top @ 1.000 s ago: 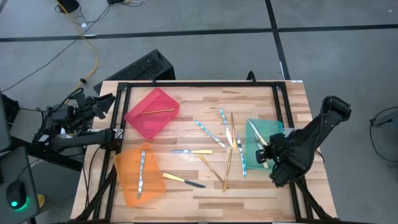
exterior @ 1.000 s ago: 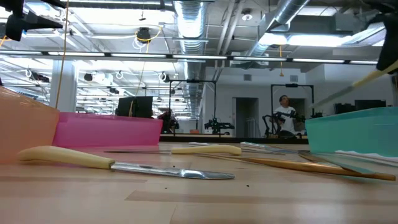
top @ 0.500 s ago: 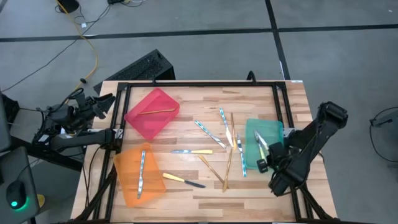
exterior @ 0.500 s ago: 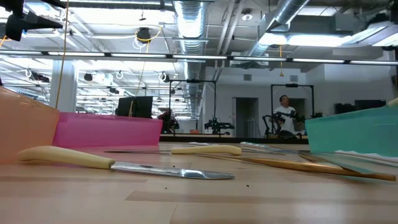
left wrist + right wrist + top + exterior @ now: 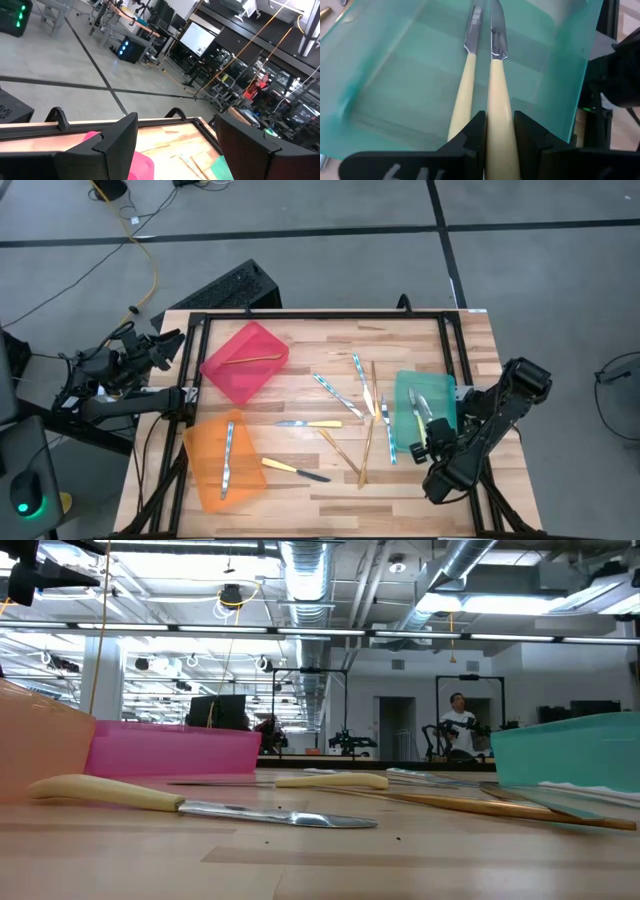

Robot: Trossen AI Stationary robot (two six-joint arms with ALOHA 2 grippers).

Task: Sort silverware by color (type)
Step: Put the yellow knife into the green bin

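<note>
My right gripper (image 5: 423,443) (image 5: 497,145) is shut on a yellow-handled knife (image 5: 496,80) over the green bin (image 5: 437,388) at the table's right. A second pale handle (image 5: 462,90) shows beside the knife; another knife or a reflection, I cannot tell. Loose silverware lies mid-table: gold pieces (image 5: 366,448), silvery-blue pieces (image 5: 330,390) and yellow-handled knives (image 5: 312,423) (image 5: 150,797). A gold piece (image 5: 248,359) lies in the red bin (image 5: 232,380), a silvery one (image 5: 228,458) in the orange bin (image 5: 205,470). My left gripper (image 5: 172,345) (image 5: 175,145) waits open off the table's left edge. My right gripper pinches the knife's cream handle (image 5: 499,107) between its two fingers, which lie along it. The fingers slant down from the table's near right. The blade (image 5: 497,37) points ahead over the green bin's floor; whether its tip touches the floor I cannot tell.
A black frame rail (image 5: 320,315) runs along the table's far edge and down both sides. The three bins stand at the left and right, with the loose cutlery between them. Bare wood (image 5: 400,490) lies along the near edge.
My right gripper has sunk and drifted toward the table's near edge, tipping more steeply downward, still shut on the knife. The knife has come down with it into the green bin and has dropped out of the low view at its right edge.
</note>
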